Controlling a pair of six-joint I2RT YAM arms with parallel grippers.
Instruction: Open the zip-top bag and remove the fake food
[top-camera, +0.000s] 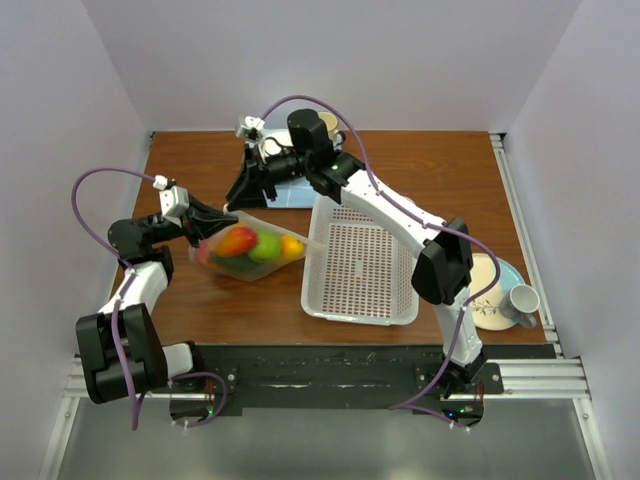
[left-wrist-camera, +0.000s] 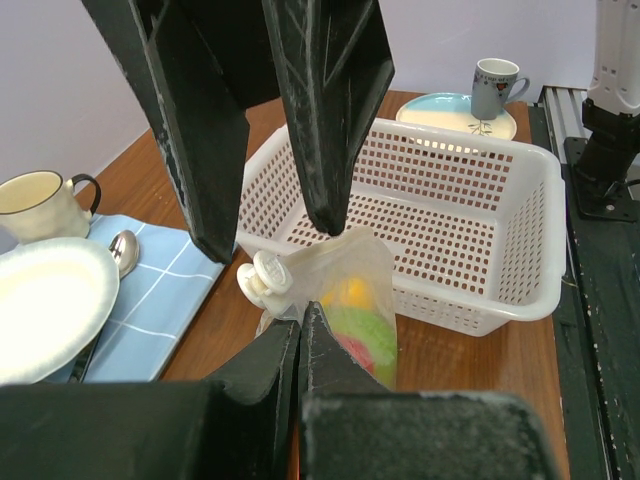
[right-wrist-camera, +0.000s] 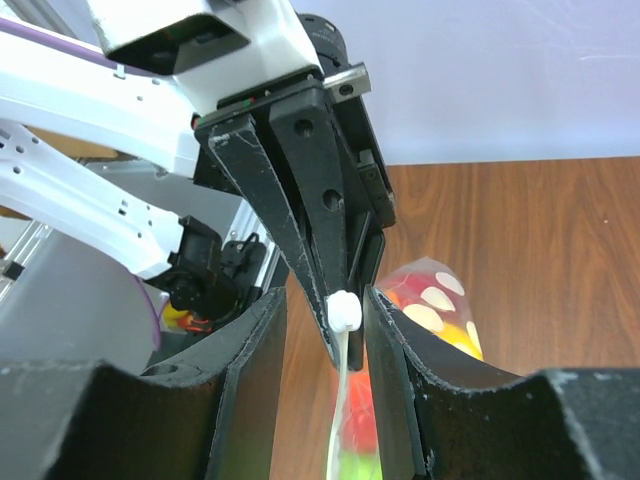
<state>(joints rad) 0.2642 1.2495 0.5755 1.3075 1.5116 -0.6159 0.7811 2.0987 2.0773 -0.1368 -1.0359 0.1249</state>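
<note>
L tool (top-camera: 205, 222) is clamped shut on the left end of the clear, dotted plastic zip-top bag (top-camera: 250, 250), anchoring it w/ the zip edge raised off the brown wooden tabletop (top-camera: 430, 170). Glossy plastic fake food (top-camera: 255, 243) (red, green, yellow pcs) sits inside; bag looks sealed. R tool (top-camera: 245, 195) hangs over the same end, jaws part-open either side of the small white zip tab (right-wrist-camera: 343, 310), prob. to pull vs. L's anchor. White perforated plastic basket (top-camera: 360, 316) lies just right of the bag.
</note>
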